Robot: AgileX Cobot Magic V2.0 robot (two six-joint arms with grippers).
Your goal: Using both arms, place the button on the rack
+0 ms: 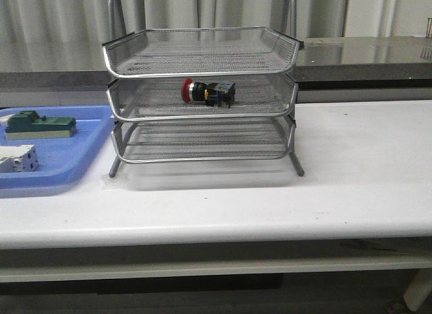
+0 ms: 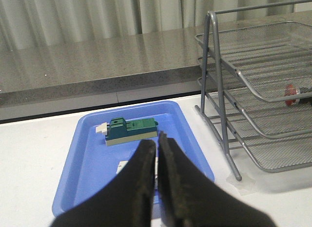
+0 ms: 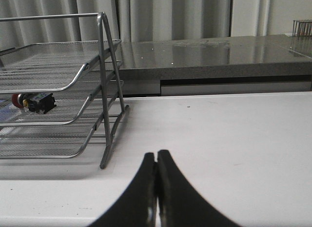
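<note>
The button (image 1: 208,92) is lying on its side in the middle tier of the wire-mesh rack (image 1: 201,101), red mushroom head pointing toward the robot's left and the blue-and-yellow rear block toward its right, sitting roughly mid-tray and well inside the rim; the top and bottom tiers are showing nothing in them. Judging from that, the placing looks done, and the step in hand is most likely a clean retreat. The left gripper (image 2: 157,141) is held level with its fingers pressed together and nothing between them, well back in front of the blue plastic tray (image 2: 87,173), which is holding a green block (image 2: 131,130) and, in the front view, a white-grey block (image 1: 17,159). The right gripper (image 3: 156,158) is likewise pressed together and empty, held level well back from the rack's near leg. Neither arm is showing in the front view, so both seem well apart from the rack. To do this well, any further motion should be drawing away from the chrome frame, since a nudge could be rolling the cylindrical button toward the tray's edge
</note>
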